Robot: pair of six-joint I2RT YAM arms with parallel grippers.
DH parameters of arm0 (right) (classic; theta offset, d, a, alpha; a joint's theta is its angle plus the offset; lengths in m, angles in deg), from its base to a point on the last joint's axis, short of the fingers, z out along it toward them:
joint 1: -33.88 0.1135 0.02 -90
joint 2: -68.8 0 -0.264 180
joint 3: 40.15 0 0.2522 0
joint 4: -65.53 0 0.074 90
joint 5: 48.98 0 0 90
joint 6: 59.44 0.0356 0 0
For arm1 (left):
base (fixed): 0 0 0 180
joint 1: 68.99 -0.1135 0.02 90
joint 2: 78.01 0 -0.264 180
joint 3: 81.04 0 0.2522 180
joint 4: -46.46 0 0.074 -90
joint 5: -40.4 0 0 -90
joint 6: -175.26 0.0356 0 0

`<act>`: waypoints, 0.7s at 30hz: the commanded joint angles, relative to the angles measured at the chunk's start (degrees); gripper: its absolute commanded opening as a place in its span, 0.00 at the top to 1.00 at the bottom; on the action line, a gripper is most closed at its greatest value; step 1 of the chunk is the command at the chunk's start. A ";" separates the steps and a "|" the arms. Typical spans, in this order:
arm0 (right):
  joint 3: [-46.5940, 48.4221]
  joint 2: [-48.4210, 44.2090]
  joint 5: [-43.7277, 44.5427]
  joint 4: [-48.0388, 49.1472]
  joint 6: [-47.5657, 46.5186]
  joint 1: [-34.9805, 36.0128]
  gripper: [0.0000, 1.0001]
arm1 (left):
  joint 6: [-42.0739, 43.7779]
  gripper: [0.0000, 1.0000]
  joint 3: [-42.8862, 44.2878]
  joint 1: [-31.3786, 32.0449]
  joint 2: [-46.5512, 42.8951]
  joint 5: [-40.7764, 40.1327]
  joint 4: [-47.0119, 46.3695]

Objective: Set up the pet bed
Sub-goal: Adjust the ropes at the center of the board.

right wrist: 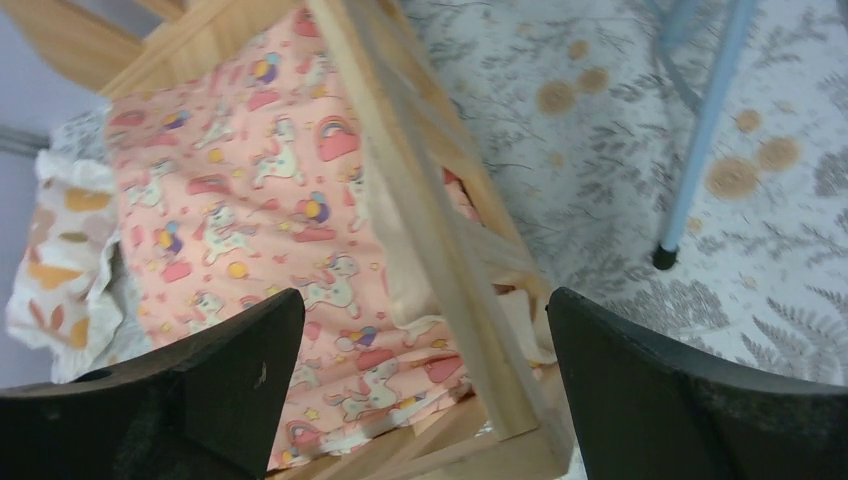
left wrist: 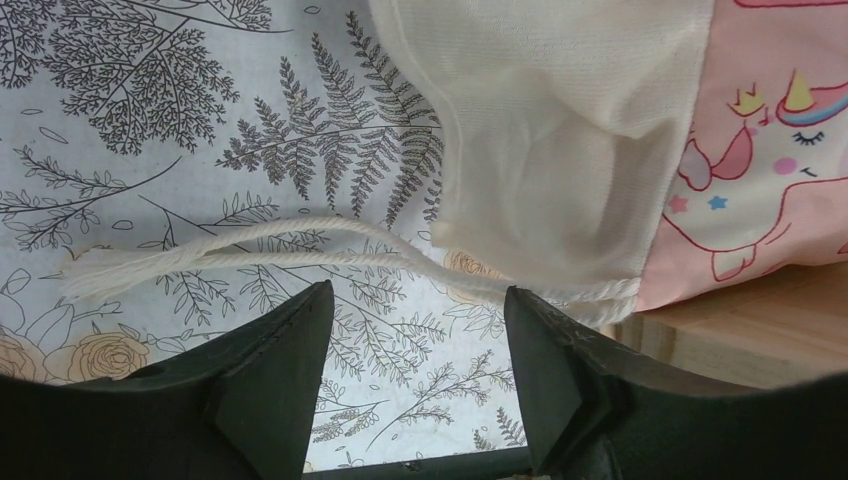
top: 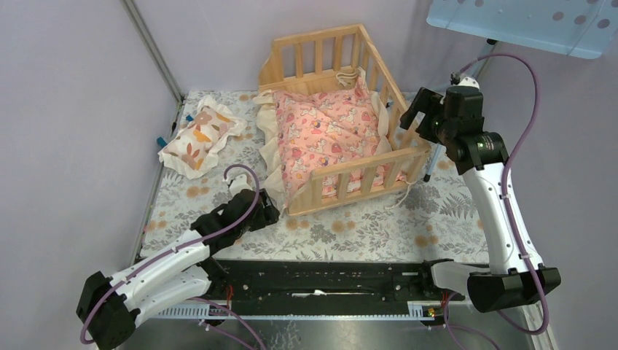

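The pet bed [top: 364,162] stands on the far half of the table, a little to the right of the middle. It has wooden rails at the back, on the right side and on the near side, and its left side is open. Inside it lies the pink unicorn cushion [top: 324,131], rumpled and not flat. The cushion's cream ruffle [left wrist: 560,130] hangs out over the open side and down onto the fern-printed tablecloth [top: 364,226].

The left gripper [top: 266,214] is low over the cloth, just beside the near left corner of the bed. In the left wrist view its fingers [left wrist: 290,350] are spread and grasp nothing. A cream cord [left wrist: 250,255] lies on the cloth just beyond the fingertips and runs to the lower edge of the ruffle. A corner of the wooden base shows there under the pink fabric.

The right gripper [top: 412,113] hangs above the right rail of the bed. Its fingers [right wrist: 200,390] are spread wide and hold nothing; in the right wrist view the rail passes below, between them.

The small pillow with orange leaves [top: 200,137] lies on the cloth to the left of the bed, apart from it. A thin light-blue leg with a black foot [right wrist: 700,130] stands on the cloth to the right of the bed.
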 commanded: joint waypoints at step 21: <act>-0.27 -4.79 11.03 3.34 -2.03 0.33 0.01 | 1.59 0.29 2.05 -0.33 -1.84 -1.46 0.06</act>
